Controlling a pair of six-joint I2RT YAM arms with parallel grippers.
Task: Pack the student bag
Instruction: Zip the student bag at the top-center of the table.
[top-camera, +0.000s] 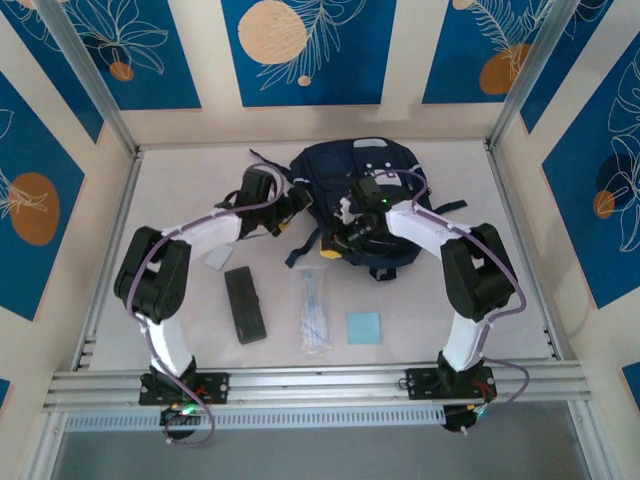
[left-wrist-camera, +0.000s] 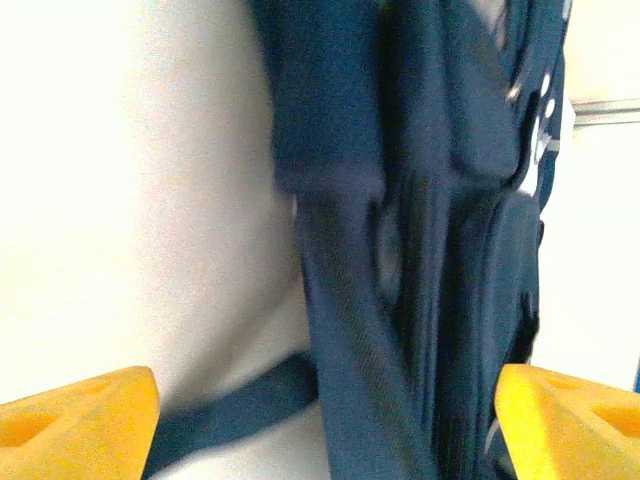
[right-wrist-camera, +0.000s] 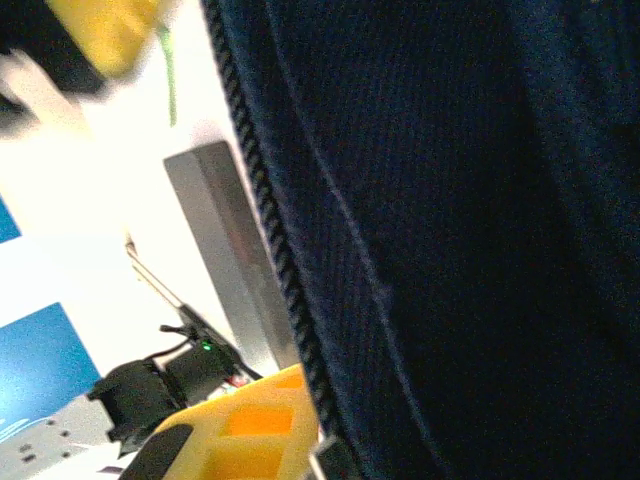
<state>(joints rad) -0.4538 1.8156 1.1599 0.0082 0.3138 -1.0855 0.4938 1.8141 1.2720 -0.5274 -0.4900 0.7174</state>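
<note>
The student bag (top-camera: 375, 175), a dark navy backpack with white patches near its top, lies at the back middle of the table. My left gripper (top-camera: 290, 215) is at the bag's left side. It is open, its yellow fingertips (left-wrist-camera: 90, 420) wide apart, and a navy strap (left-wrist-camera: 350, 360) of the bag (left-wrist-camera: 450, 150) runs between them untouched. My right gripper (top-camera: 345, 238) is at the bag's near edge. In the right wrist view its yellow finger (right-wrist-camera: 240, 435) presses against the bag (right-wrist-camera: 450, 250) right by the zipper (right-wrist-camera: 270, 240), shut on the fabric.
On the table in front of the bag lie a black case (top-camera: 245, 305), a clear packet of pens (top-camera: 313, 310), a light blue note pad (top-camera: 363, 328) and a small grey card (top-camera: 218, 257). Metal frame rails (top-camera: 110, 240) border the table.
</note>
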